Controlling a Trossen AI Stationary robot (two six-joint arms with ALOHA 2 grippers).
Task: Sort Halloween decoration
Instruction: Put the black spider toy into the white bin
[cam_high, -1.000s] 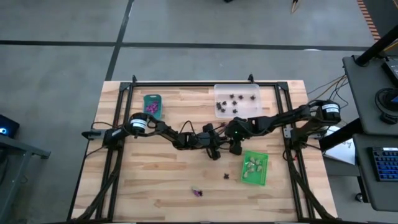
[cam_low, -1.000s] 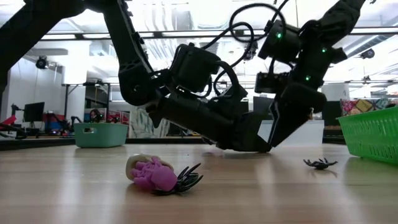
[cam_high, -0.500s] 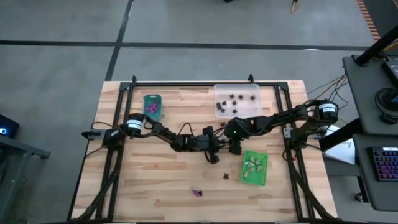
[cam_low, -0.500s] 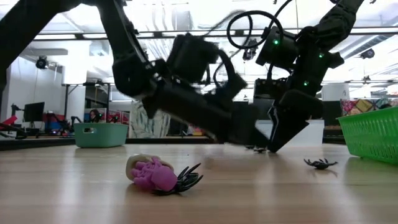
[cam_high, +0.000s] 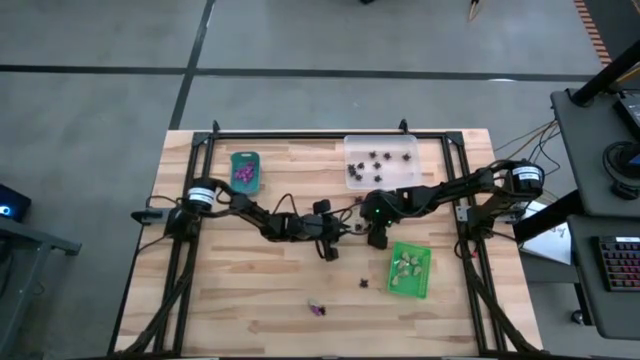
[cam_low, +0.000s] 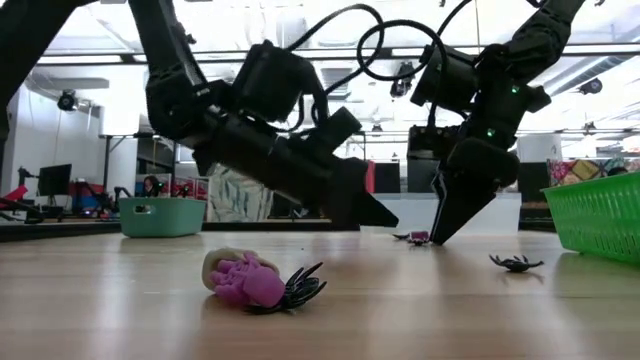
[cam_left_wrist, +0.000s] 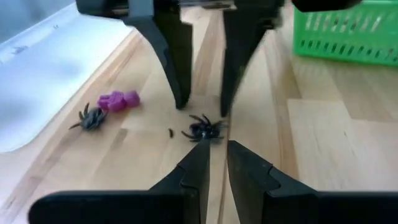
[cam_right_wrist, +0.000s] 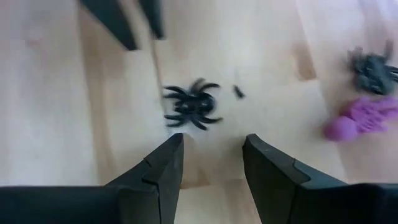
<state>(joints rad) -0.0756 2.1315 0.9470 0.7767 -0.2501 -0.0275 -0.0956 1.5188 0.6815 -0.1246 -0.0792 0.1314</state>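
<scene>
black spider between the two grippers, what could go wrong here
The black spider lies loose on the table with the right gripper open just short of it; closing off-centre could flick it away.

The left gripper points at the same spider from the opposite side, so the two could collide.

A purple trinket nearby could get knocked.

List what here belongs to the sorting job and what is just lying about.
Job:
black spider between the grippers
purple trinket and second spider beside it
teal tray, clear tray, green tray
left gripper, right gripper

Lying about:
keyboard
cables
</scene>
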